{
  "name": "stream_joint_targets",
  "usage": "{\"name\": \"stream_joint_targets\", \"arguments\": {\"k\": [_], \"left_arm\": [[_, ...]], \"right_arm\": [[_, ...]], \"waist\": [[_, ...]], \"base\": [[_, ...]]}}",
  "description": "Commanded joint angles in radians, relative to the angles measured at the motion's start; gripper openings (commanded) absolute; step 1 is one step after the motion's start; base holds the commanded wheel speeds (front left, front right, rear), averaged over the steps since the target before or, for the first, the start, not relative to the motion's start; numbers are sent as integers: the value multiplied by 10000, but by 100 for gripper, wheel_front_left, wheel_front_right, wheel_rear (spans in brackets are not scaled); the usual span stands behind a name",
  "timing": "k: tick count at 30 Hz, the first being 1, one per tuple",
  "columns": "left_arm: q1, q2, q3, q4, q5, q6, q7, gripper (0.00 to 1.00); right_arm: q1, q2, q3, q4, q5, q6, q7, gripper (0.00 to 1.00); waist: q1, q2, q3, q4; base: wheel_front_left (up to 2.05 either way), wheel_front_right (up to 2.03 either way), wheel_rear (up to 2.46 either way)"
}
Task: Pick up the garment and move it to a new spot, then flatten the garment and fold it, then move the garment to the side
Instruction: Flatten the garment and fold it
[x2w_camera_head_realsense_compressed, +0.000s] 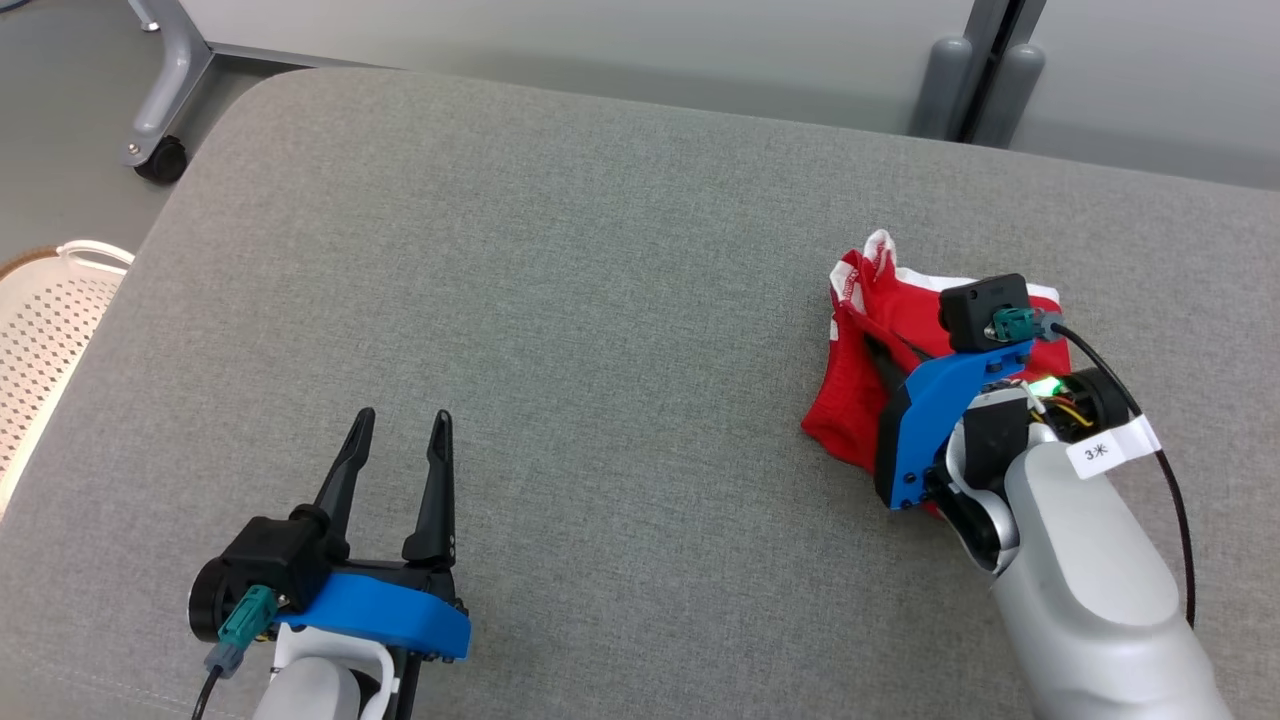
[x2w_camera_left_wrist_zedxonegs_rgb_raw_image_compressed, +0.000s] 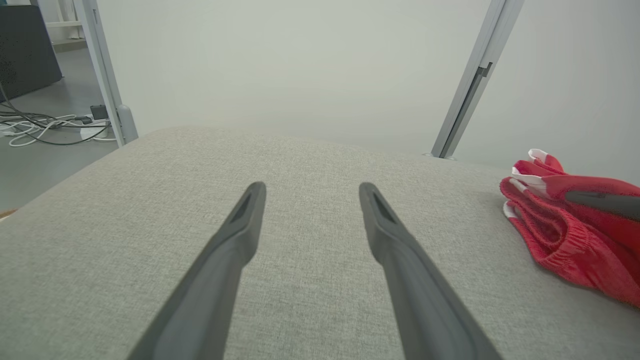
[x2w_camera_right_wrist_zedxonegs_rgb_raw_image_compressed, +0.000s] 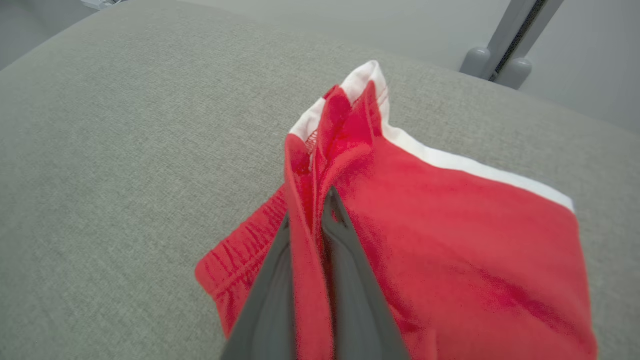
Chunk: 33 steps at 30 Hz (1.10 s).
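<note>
Red garment (x2w_camera_right_wrist_zedxonegs_rgb_raw_image_compressed: 450, 240) on grey cushion (x2w_camera_head_realsense_compressed: 600, 300), tight between jaws of right end effector (x2w_camera_right_wrist_zedxonegs_rgb_raw_image_compressed: 308, 207)

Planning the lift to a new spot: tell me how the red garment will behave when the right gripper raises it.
Probably floppy: the red garment lies bunched in soft folds, so whatever is outside the right gripper should sag. Likely light, being thin cloth. It may slip, since the fingers pinch just one narrow fold.
</note>
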Motion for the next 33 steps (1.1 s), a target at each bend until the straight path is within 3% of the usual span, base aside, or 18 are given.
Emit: {"name": "stream_joint_targets", "arguments": {"k": [1,7,10,13,21,27,28,29,33], "left_arm": [[-60,22,19,24,-40,-72,-43,100],[160,101,146,73,-60,-72,-41,100],[247,140,246,35,-50,-72,-41,100],[414,159,351,-14,-14,-72,-43,100],[568,123,343,-174,34,-73,-43,100],[406,126,322,-261,15,-73,-43,100],[372,137,326,-266,14,-71,-43,100],[345,149,335,-262,17,-73,-43,100],[217,191,347,-238,17,-71,-43,100]], "right_arm": [[-108,-16,163,65,365,2,-127,100],[-53,-21,1517,-444,4013,2,-701,100],[24,-39,1614,-1068,4637,2,-1143,100],[289,-41,940,-1529,4116,2,-1470,100],[1602,-615,-1746,-2353,1176,3,-1193,100],[2239,-442,-2194,-2384,-298,3,-1023,100],[2281,-384,-2101,-2289,-415,3,-1052,58],[2289,-335,-1952,-2157,-539,3,-1097,0],[2057,-161,-1063,-1510,-849,3,-1330,0]], "waist": [[-1,-2,-18,19],[-1,-2,-297,-58],[-1,-2,-464,-252],[-1,-2,-624,-464],[-1,-2,-819,-811],[-1,-2,-588,-840],[-1,-2,-537,-831],[-1,-2,-499,-817],[-1,-2,-389,-720]], "base": [[0,0,0],[0,0,0],[0,0,0],[0,0,0],[0,0,0],[0,0,0],[0,0,0],[0,0,0],[0,0,0]]}}
